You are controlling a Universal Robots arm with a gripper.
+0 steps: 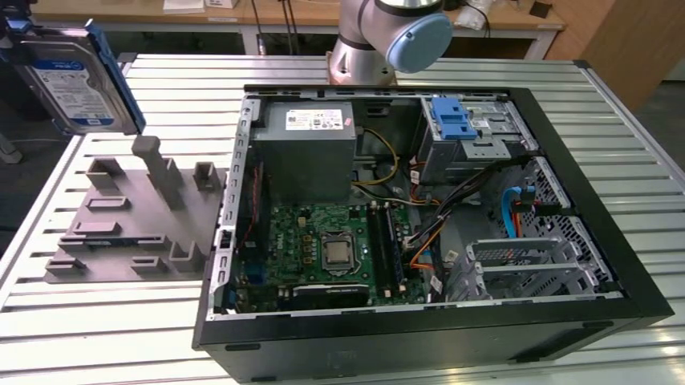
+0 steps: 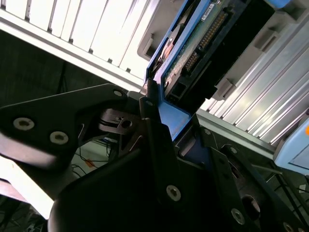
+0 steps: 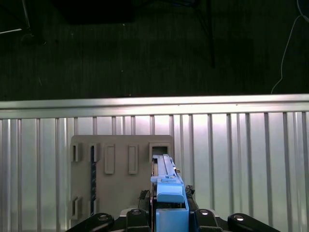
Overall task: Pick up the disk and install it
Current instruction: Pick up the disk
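Slatted metal tabletop [image 1: 96, 321] lies under everything. Above its far corner, at the exterior view's left, hangs the disk [image 1: 75, 76], label showing, well above the grey fixture [image 1: 134, 216]. In the second wrist view the jaws are clamped on its blue bracket [image 2: 176, 118]. Carrying it well likely needs a firm, square hold and enough height to clear the open computer case [image 1: 428, 337].

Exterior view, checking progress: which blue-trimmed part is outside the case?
The disk, held up at the exterior view's left; the blue latch piece sits inside the case.
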